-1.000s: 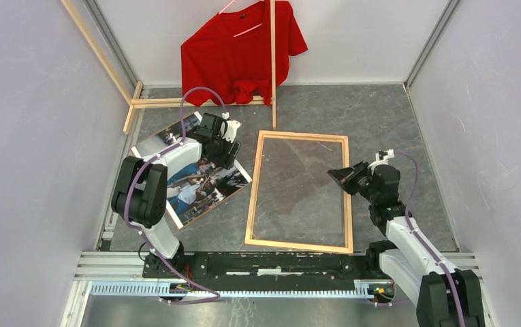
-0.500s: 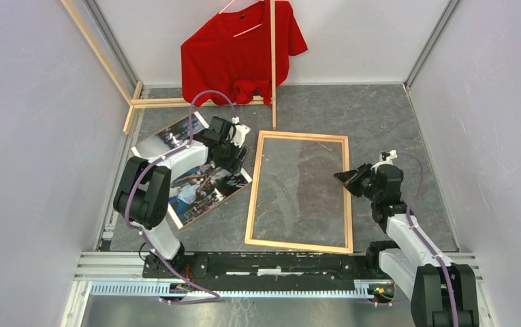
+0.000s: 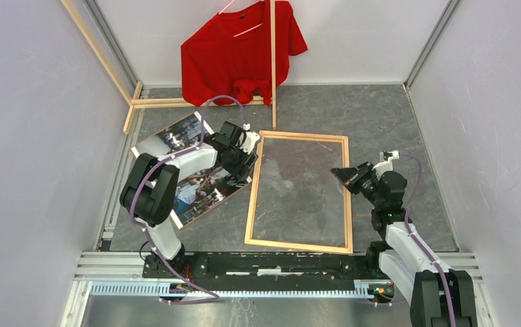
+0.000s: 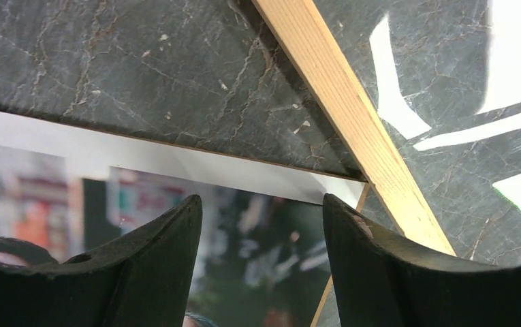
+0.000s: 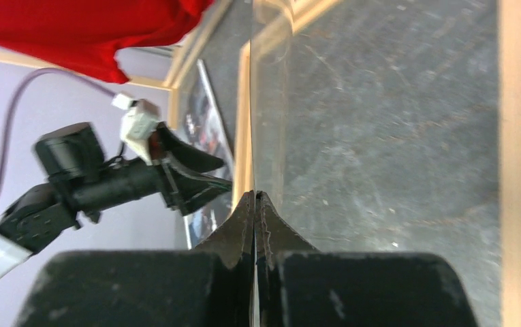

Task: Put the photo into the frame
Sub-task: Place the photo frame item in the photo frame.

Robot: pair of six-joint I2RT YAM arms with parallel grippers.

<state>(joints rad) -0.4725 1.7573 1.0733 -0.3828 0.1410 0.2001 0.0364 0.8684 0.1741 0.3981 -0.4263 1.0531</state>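
Grey marbled stone tops the counter [image 3: 380, 116], where a large rectangular picture frame of thin light wood with a clear pane [image 3: 252, 197] lies flat at centre. To its left, set askew, lies the large glossy colour print of people with a white border [image 3: 199, 194], picture side up. The left wrist view shows its nearest corner just beside the frame's left strip.

The left claw [image 3: 242, 167] hovers over that corner. Its dark fingers [image 4: 169, 259] are spread wide with nothing gripped between them, and whether they touch the print cannot be told.

Across the pane, the right claw [image 3: 342, 174] points inward from above the frame's right strip, its two fingers pressed tight together and holding the pane's lifted edge.

At the far wall a red T-shirt [image 3: 237, 58] hangs on a pink hanger [image 3: 247, 29]. Loose light-wood slats [image 3: 176, 102] lie at the counter's far left corner — one more slat stands upright in front of the shirt.
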